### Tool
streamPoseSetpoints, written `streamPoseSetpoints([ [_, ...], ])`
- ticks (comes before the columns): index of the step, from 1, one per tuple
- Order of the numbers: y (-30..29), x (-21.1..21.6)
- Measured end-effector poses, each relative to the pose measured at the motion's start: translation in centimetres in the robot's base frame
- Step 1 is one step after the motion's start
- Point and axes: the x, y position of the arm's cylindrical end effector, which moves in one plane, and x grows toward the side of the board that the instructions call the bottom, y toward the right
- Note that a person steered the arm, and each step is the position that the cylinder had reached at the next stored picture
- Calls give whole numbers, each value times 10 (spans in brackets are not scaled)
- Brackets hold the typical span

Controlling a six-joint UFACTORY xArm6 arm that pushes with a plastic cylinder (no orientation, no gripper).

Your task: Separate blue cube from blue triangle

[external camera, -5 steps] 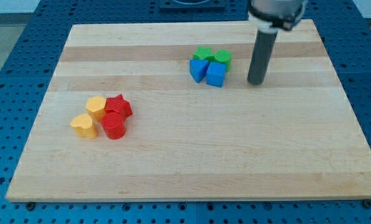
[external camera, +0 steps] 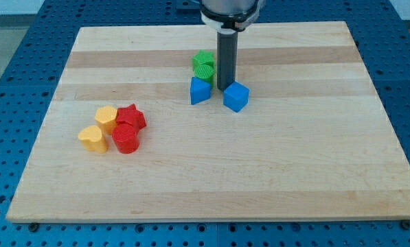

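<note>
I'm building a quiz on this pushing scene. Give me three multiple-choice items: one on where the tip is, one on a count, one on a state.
1. Where is my tip?
A. Between the blue triangle and the blue cube
B. Beside the red star
C. At the board's bottom edge

2. How many yellow blocks lie on the board?
A. One
B. Two
C. Four

3. What state are the two blue blocks in?
A. Stacked
B. Pressed together
C. Apart, with a gap between them

Answers:
1. A, as the rod comes down in the gap between them, just right of the green blocks.
2. B, as two yellow blocks sit by the red ones at the view's left.
3. C, as bare wood shows between them.
</note>
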Motion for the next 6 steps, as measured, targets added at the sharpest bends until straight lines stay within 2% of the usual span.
streamPoseSetpoints([
  [2,0,85],
  [4,18,0],
  [5,55,21],
  [6,41,93],
])
